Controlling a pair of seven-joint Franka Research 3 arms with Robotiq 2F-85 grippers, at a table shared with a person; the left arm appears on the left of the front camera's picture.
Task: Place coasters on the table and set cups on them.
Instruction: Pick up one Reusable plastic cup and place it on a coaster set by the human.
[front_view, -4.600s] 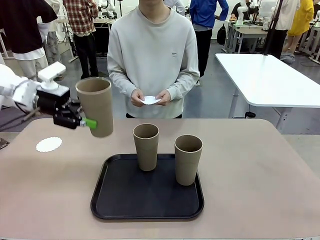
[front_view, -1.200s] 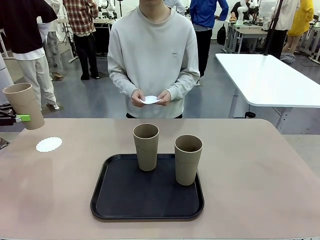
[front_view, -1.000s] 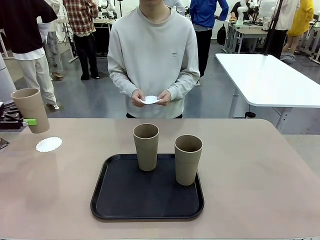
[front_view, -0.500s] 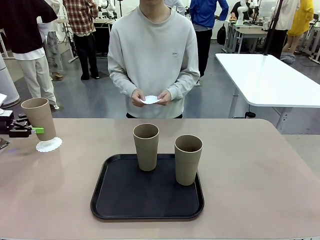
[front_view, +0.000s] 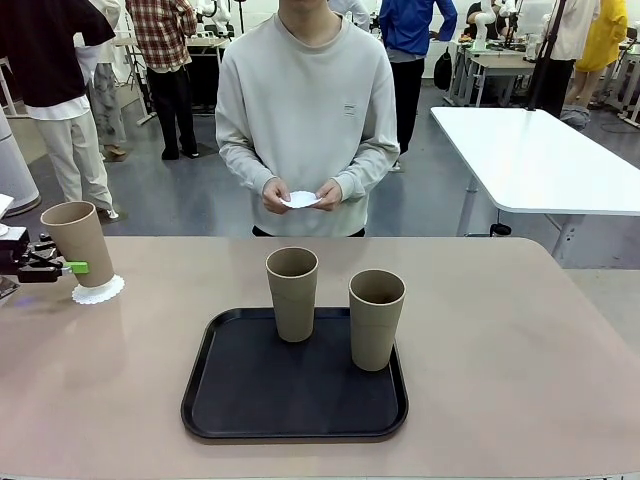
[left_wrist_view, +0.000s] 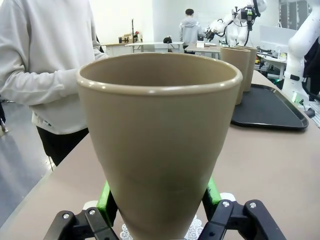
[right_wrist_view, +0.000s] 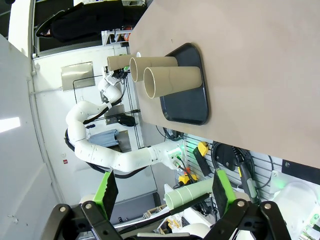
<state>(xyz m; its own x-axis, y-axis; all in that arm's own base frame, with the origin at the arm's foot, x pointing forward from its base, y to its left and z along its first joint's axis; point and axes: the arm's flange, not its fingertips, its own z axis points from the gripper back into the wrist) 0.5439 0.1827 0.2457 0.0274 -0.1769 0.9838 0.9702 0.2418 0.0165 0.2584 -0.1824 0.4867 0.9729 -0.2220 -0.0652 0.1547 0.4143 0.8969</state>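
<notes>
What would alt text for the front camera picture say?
The robot's left gripper at the table's left edge grips a tan cup upright over a white paper coaster. Two more cups stand on a black tray; a person beyond holds another coaster.

We see three tall tapered tan-brown cups (front_view: 377, 325), matt and smooth; a round white lacy paper coaster (front_view: 115, 291); a black rectangular tray (front_view: 250, 390), faintly glossy; a smooth beige tabletop (front_view: 520, 360).
</notes>
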